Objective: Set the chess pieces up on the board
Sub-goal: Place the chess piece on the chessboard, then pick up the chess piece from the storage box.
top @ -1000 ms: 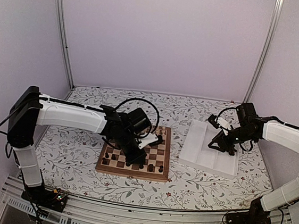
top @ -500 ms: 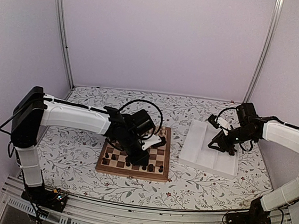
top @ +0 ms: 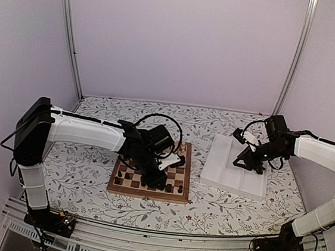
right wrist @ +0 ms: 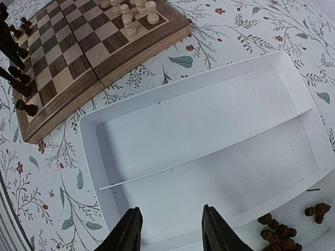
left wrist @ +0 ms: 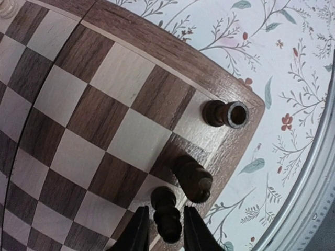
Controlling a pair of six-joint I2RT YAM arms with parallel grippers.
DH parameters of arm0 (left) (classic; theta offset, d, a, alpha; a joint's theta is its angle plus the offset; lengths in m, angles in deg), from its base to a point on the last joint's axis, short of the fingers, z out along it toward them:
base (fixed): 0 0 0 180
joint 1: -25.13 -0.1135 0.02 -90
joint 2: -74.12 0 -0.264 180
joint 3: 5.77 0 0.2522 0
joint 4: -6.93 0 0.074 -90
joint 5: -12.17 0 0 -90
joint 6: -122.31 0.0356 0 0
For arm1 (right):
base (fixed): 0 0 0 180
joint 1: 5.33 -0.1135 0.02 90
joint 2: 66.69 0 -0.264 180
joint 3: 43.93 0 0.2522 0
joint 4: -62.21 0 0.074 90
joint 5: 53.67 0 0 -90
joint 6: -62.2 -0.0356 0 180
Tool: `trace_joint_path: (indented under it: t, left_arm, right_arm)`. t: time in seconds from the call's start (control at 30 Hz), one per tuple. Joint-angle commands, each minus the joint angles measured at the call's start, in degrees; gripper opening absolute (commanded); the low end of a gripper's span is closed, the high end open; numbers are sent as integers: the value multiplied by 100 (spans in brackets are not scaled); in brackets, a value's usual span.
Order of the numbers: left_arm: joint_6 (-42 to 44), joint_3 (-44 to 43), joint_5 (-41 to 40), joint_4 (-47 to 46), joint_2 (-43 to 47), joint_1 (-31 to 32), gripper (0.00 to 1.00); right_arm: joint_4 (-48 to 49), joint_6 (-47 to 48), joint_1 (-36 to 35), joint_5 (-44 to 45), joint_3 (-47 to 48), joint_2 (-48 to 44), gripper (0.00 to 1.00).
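Dark brown turned wooden chess pieces [right wrist: 23, 107] are seen standing at one end of the square wooden chessboard [left wrist: 157, 44], which is grained, chequered in dark and pale tan squares and framed by a brown border. At its near right corner a rook with a hollow round crown [left wrist: 226, 113] is set on the corner square. A lumpier carved piece [left wrist: 191, 178] is placed beside it, and a slim round-headed piece [left wrist: 166, 222] is next along.

That last piece is straddled by the left gripper [left wrist: 165, 209]. Its dark fingers [left wrist: 137, 232] are parted slightly, with a thin gap showing on either side, so the piece is released and stands upright on its own.

More dark pieces [right wrist: 277, 235] are scattered on their sides at one end of the smooth white rectangular ridged tray [right wrist: 209, 130], which is laid just to the right of the board.

The right gripper [right wrist: 170, 209] is held above the tray with its fingers spread and nothing between them.

Pale cream turned wooden chessmen [right wrist: 128, 21] are lined up at the board's far end.

Everything is set on a white cloth printed with leafy sprigs and small red flowers [top: 91, 171].
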Motion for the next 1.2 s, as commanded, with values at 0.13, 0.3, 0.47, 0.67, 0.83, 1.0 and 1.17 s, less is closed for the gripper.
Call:
trace_joint_path:
  t: [0.13, 0.3, 0.47, 0.67, 0.83, 1.0, 1.17]
  left_arm:
    - [143, -303, -282, 315, 468, 83, 33]
    - [543, -453, -1074, 439, 948, 64, 34]
    - [647, -577, -1515, -421, 1432, 65, 35]
    - [451, 447, -1560, -2894, 2036, 62, 48]
    - [266, 424, -1422, -3147, 1860, 65, 49]
    - [172, 425, -785, -3018, 1598, 71, 50]
    - [-28, 380, -528, -2876, 1316, 117, 50]
  right_arm:
    - [33, -29, 149, 187, 87, -139, 42]
    - [-210, 182, 752, 520, 260, -235, 42]
    - [-582, 672, 1125, 1102, 427, -173, 43]
    - [-724, 645, 1435, 1721, 1073, 554, 41]
    - [-890, 159, 1521, 1777, 1635, 1407, 41]
    - [-907, -2, 1520, 1957, 1958, 2087, 37]
    - [-846, -29, 1525, 1961, 2172, 2594, 35]
